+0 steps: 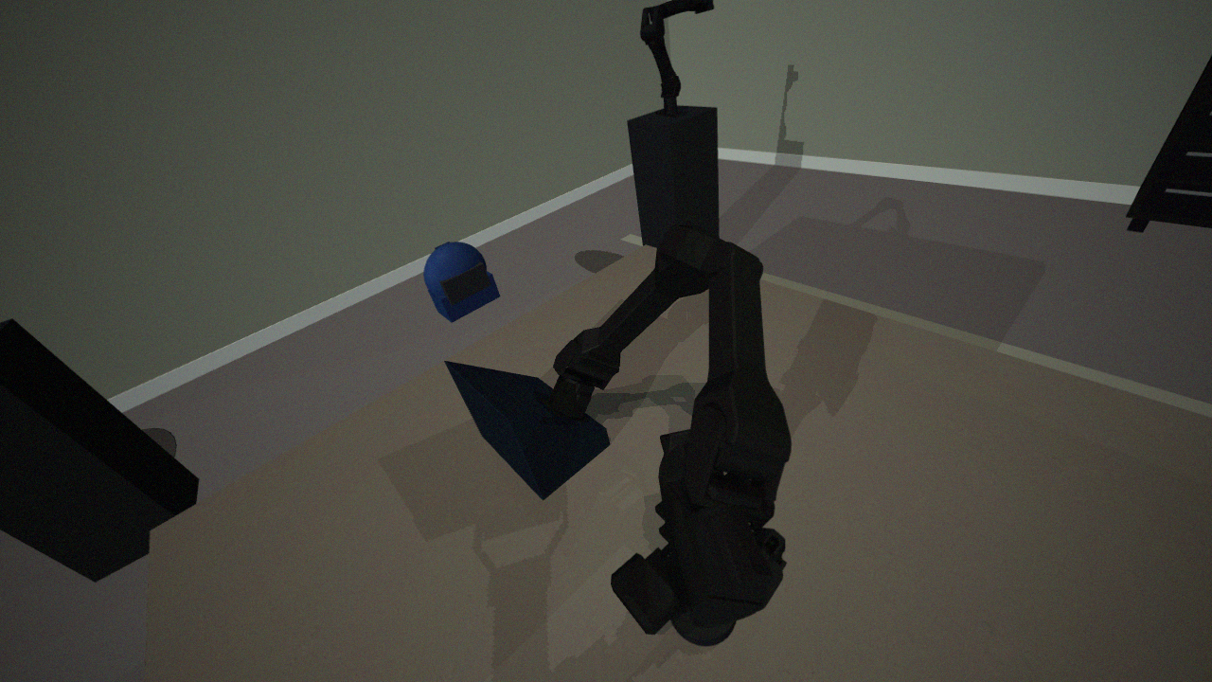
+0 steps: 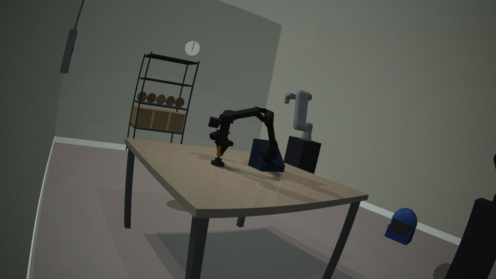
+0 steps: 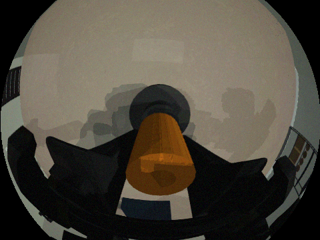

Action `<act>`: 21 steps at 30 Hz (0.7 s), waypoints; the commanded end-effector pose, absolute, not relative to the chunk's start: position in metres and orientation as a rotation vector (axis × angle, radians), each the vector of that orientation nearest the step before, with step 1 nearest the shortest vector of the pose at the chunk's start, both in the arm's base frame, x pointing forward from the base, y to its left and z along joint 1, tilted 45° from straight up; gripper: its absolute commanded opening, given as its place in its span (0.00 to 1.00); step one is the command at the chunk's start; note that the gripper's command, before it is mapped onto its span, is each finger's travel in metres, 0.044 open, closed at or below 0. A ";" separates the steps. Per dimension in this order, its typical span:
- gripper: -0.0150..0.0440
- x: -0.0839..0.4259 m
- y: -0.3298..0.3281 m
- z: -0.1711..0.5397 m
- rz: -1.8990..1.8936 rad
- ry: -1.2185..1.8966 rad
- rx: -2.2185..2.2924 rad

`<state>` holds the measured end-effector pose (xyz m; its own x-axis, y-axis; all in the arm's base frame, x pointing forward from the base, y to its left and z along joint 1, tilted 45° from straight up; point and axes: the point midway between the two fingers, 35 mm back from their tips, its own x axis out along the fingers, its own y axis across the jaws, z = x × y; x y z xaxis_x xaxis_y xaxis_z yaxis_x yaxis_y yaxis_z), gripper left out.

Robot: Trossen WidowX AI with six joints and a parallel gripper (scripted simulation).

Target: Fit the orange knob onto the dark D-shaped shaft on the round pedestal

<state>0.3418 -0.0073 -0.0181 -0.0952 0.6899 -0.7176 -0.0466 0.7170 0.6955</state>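
Observation:
The orange knob (image 2: 218, 151) (image 3: 160, 143) is upright between the fingers of my gripper (image 2: 219, 152) (image 3: 159, 137), which is shut on it. The round dark pedestal (image 2: 217, 162) (image 3: 160, 91) (image 1: 707, 633) stands on the table, directly under the knob. In the exterior view the knob's lower end is at about the top of the dark shaft (image 2: 218, 158), with a length of shaft showing below it. I cannot tell whether they touch. In the wrist view the knob covers the shaft. In the top view the arm hides the knob and most of the pedestal.
The arm's dark blue wedge-shaped base (image 1: 517, 423) (image 2: 257, 154) (image 3: 147, 208) stands on the wooden table (image 2: 208, 187) (image 1: 974, 526). Away from the table are a shelf rack (image 2: 169, 81), a blue helmet-like object (image 1: 455, 264) (image 2: 405, 216) and a pale robot arm (image 2: 301, 109) on a dark block.

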 end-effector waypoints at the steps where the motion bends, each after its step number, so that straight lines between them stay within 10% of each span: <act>1: 0.25 0.343 -0.009 -0.014 0.739 1.508 0.466; 21: 0.25 0.343 -0.008 -0.019 0.799 1.470 0.403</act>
